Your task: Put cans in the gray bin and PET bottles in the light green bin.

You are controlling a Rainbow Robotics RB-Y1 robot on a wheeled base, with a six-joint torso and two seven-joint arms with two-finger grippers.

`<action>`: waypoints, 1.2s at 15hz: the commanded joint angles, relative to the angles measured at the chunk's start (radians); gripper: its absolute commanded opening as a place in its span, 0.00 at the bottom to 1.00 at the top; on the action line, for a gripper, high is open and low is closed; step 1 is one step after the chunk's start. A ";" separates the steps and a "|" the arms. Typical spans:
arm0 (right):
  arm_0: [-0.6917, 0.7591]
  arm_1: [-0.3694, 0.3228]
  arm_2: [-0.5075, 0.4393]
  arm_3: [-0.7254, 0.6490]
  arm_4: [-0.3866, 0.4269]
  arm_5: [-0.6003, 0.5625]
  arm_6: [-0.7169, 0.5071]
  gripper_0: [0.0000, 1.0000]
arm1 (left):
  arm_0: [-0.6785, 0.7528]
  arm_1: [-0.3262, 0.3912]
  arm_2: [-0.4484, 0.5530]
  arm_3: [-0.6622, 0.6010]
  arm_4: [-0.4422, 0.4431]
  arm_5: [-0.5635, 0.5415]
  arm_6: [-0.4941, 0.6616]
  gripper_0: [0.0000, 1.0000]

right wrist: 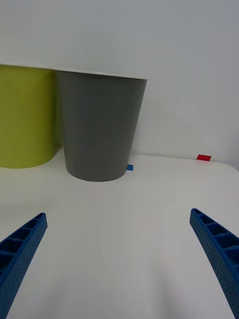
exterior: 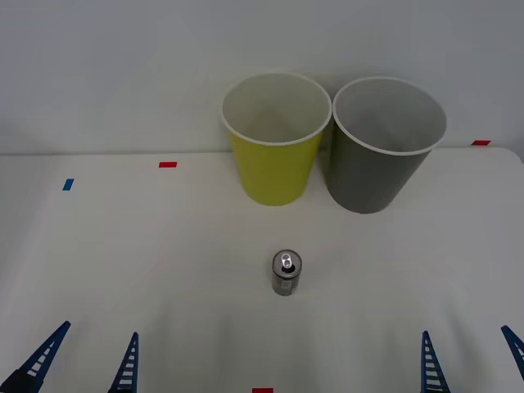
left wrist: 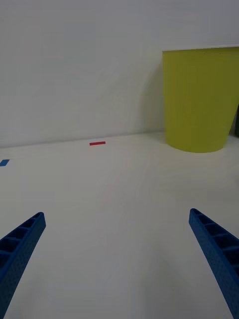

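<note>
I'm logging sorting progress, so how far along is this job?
Nothing looks sorted yet. The can stands upright on the table, in front of the light green bin and gray bin. Left gripper and right gripper are open, holding nothing. Left: can into gray bin.

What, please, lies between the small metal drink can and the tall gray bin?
Bare white table. In the front view nothing stands between the upright silver-topped can and the gray bin.

Table (exterior: 123, 246): white, bare around the objects.
Can (exterior: 286, 273): stood upright on the table, ahead of and between the left gripper (exterior: 86, 360) and right gripper (exterior: 471, 360).
Light green bin (exterior: 275, 139) and gray bin (exterior: 385, 146): side by side, farther beyond the can.
Tape marks: red (exterior: 168, 164) and blue (exterior: 68, 185), ahead of the left gripper.
</note>
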 commanded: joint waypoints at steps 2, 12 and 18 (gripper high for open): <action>-0.006 0.006 0.000 0.040 -0.002 0.014 0.000 1.00 | 0.000 0.000 0.000 0.000 0.000 0.000 0.000 1.00; -0.086 -0.195 0.233 0.051 -0.089 0.000 0.051 1.00 | 0.000 0.000 0.000 0.000 0.000 0.000 0.000 1.00; -0.262 -0.324 0.390 0.051 -0.137 0.091 0.064 1.00 | 0.000 0.000 0.000 0.000 0.000 0.000 0.000 1.00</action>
